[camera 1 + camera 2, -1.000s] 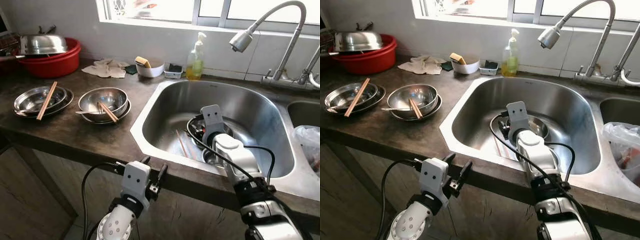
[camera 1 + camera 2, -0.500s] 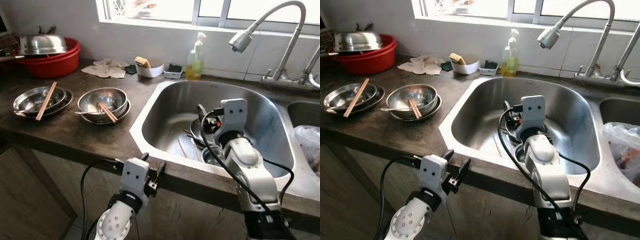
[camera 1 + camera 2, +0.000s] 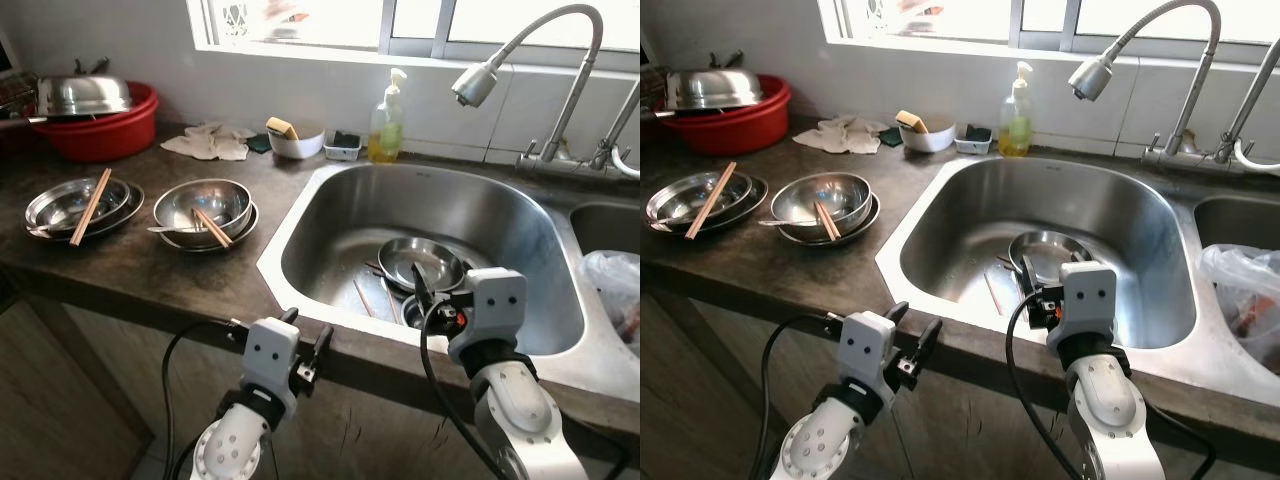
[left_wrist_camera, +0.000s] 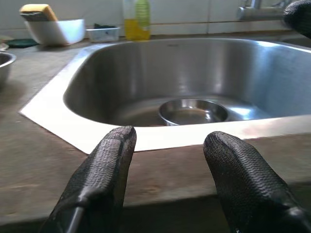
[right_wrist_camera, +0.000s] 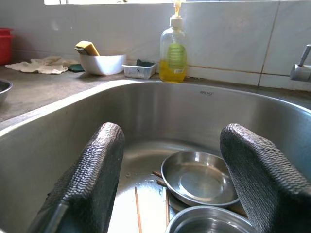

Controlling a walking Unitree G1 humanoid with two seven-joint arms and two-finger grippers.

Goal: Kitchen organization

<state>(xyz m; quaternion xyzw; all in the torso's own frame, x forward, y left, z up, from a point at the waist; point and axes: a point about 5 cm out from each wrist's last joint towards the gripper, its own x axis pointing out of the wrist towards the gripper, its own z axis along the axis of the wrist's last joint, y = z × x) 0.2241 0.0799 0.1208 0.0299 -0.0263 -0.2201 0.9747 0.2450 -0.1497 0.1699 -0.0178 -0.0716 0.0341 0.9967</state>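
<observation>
Taking the sink [image 3: 300, 250] as the landmark, little of the tidying looks done. Inside it lie a steel plate [image 3: 425, 262], the rim of a second steel dish [image 5: 216, 222] nearer the front wall, and loose chopsticks [image 3: 365, 298] on its floor. The right end effector [image 5: 167, 174] hangs over the sink's front edge, fingers spread wide and holding nothing. The left end effector [image 4: 167, 160] sits below that edge, also wide open and empty. On the surface left of the sink stand two stacks of steel bowls [image 3: 205, 205], each with a pair of chopsticks across it; behind the sink are one soap bottle [image 3: 388, 122] and one white bowl [image 3: 297, 140] holding a sponge.
</observation>
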